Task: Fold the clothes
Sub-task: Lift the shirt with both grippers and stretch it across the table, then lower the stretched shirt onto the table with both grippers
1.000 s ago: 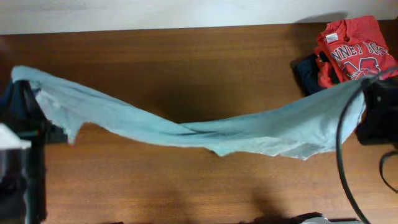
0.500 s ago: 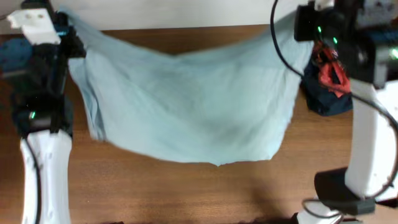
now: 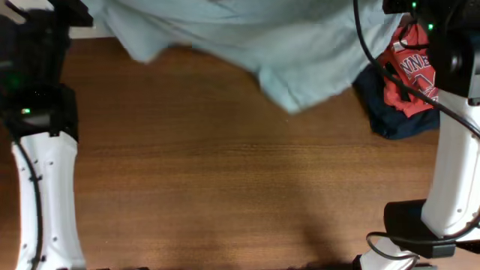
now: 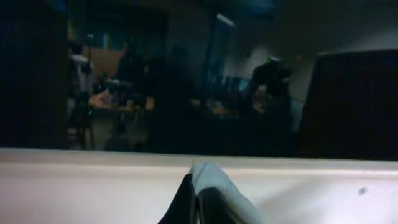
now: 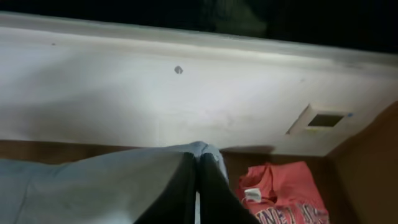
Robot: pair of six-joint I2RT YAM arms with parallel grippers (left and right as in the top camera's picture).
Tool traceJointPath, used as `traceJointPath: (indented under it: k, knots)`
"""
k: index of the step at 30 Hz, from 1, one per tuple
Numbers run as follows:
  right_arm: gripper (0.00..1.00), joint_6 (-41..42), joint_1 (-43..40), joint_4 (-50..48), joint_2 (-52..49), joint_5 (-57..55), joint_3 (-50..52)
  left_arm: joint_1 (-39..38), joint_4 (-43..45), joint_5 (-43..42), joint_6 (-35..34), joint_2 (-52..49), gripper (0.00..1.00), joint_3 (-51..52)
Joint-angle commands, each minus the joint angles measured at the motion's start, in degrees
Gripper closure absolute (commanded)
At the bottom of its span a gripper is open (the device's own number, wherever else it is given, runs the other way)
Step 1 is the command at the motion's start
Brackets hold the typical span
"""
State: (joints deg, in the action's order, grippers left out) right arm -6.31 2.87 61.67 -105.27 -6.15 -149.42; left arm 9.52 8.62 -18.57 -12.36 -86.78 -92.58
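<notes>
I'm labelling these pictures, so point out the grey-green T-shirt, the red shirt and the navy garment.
grey-green T-shirt [image 3: 247, 34]: overhead view, middle of the cloth.
red shirt [image 3: 411, 72]: overhead view, its lettered front.
navy garment [image 3: 397, 126]: overhead view, edge below the red shirt.

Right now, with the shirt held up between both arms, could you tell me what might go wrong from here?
The left pincer and right pincer each pinch only a thin edge of the T-shirt; the soft fabric could slip out.
Its right side hangs close to the red shirt on the navy garment; lowering it might drag that pile.
It sags unevenly, so it may land creased.
</notes>
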Motion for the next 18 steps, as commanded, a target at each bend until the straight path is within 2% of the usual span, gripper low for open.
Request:
traceJointPath:
  k: [1,7,11,18]
  knots:
    - [0.96,-1.0,-0.3,1.7,0.6,1.3,-0.9,0.3,-5.1,-3.6,-1.1,0.5,0.99,-1.1]
    - [0.96,-1.0,-0.3,11.5,-2.3,5.9,0.9,0.3,-26.3,-3.1,-0.8,-1.1,1.00,-1.1]
    - [0.96,-0.3,-0.3,19.5,-5.5,9.4,1.1,0.4,-38.4,-1.9,2.1,-3.3,0.99,-1.0]
    - [0.96,3.8,-0.3,32.5,-10.6,9.6,1.2,0.4,-54.4,8.1,2.2,-8.4,0.99,-1.0]
